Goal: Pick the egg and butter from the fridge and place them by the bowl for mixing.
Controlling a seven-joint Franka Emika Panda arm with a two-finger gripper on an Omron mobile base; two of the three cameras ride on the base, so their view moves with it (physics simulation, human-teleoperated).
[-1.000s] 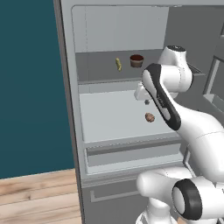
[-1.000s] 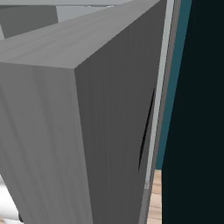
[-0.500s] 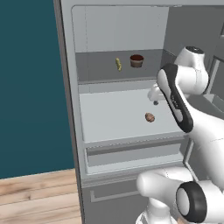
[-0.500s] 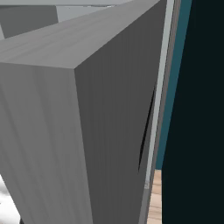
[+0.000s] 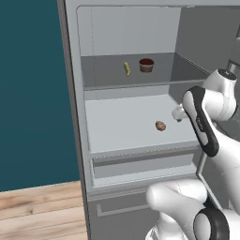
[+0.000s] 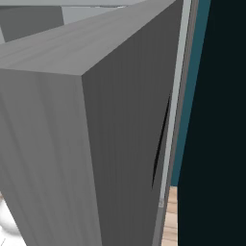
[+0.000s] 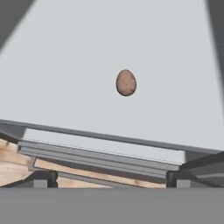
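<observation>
Standing open, the fridge (image 5: 140, 56) shows pale flat shelves with a wooden floor (image 5: 37, 206) beside it. On the middle shelf (image 5: 122, 126) the egg (image 5: 160, 125) lies alone, bare shelf all round it (well back from the front edge). The butter (image 5: 126, 68) sits on the upper shelf beside a brown cup (image 5: 146, 65). The end effector (image 7: 111, 181) hovers wide open, holding nothing, above the shelf's front lip.

A flat dark teal wall (image 5: 30, 89) fills the left side of the left base view, meeting a light wood plank floor (image 5: 40, 211) at the lower left. In the right base view the teal wall runs down the right side, with floor planks at the bottom.
</observation>
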